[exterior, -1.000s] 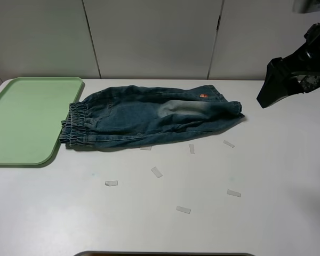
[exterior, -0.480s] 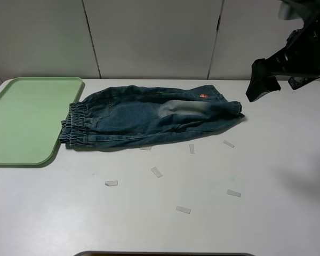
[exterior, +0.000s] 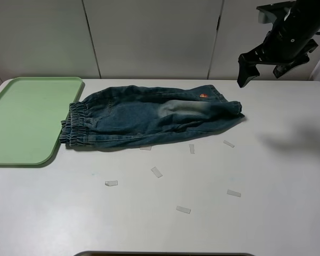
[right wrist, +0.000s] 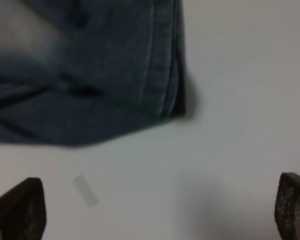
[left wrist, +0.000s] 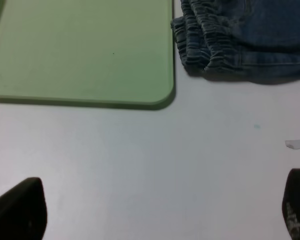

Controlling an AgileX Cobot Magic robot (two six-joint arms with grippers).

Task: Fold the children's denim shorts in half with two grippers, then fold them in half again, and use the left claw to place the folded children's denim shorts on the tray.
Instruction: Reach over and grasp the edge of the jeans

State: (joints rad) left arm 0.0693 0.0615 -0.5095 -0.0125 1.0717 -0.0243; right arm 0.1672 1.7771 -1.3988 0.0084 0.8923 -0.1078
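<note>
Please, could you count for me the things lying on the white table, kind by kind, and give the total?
Faded blue denim shorts: 1
Pale green rectangular plastic tray: 1
Small clear tape strips: 7, one at the shorts' hem
Total: 9

No legible text, number, brand or sign appears in any view. The only printed mark is a small orange-red patch (exterior: 203,96) near the leg end of the children's denim shorts (exterior: 149,117), and it is too small to read. The pale strips (exterior: 157,172) scattered on the table (exterior: 266,213) show no lettering that can be made out.
</note>
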